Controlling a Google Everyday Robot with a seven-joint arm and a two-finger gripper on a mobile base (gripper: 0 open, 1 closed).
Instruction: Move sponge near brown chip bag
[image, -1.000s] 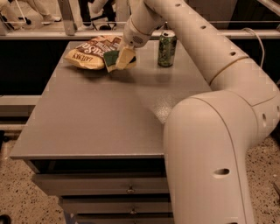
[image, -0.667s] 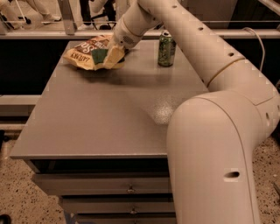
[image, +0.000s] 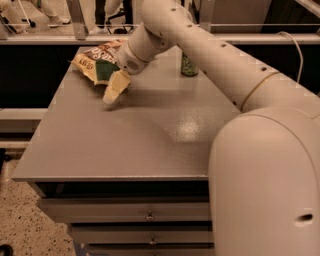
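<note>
Upper left: the hand (image: 114, 89), grip state we cannot tell, sits beside the sponge (image: 104, 70) touching the brown chip bag (image: 92, 56); we judge a snagged retreat could drag the sponge away.

table (image: 150, 145) | brown chip bag (image: 89, 57), sponge (image: 104, 71), can (image: 189, 66) | claw (image: 115, 89) beside sponge

The grey flat-topped table (image: 100, 145) has a smooth satin top with a soft patch of glare. On it, the brown crinkled chip bag (image: 92, 56) looks like creased, faintly shiny film. Touching the bag's near edge, the small sponge (image: 104, 70) shows a dark green, matt, rough-looking face. Just in front of the bag, the pale cream gripper (image: 111, 95) looks like smooth matt plastic, as does the white arm shell (image: 215, 55).
</note>
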